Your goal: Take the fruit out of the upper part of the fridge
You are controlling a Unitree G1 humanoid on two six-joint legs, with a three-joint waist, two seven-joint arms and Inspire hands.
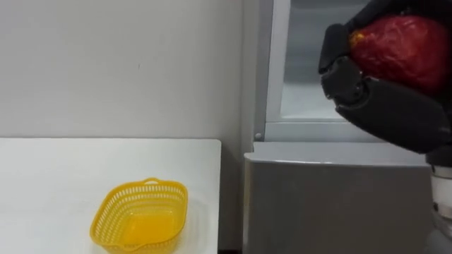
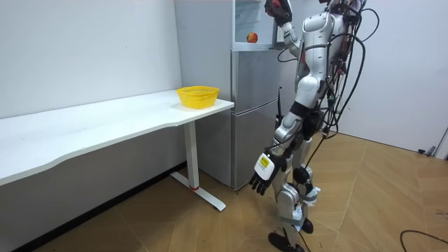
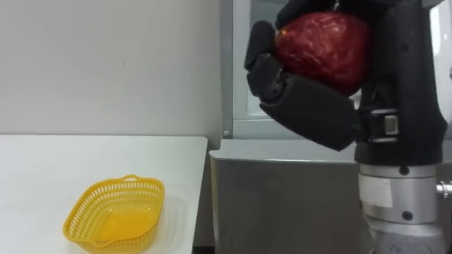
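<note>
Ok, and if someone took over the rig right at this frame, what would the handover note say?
Right hand: raised at the open upper fridge, fingers curled round a red fruit.
Left hand: hangs at the robot's side, open, idle.
Yellow basket: on the white table beside the fridge, nothing in it.
Second small fruit: on the upper fridge's shelf.
Done: red fruit grasped.
Left: probably carry it over to the basket and release it.

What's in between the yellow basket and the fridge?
Just bare white table right of the yellow basket, then a thin gap before the fridge, as the left eye view shows. The red fruit is up in the right hand.
</note>
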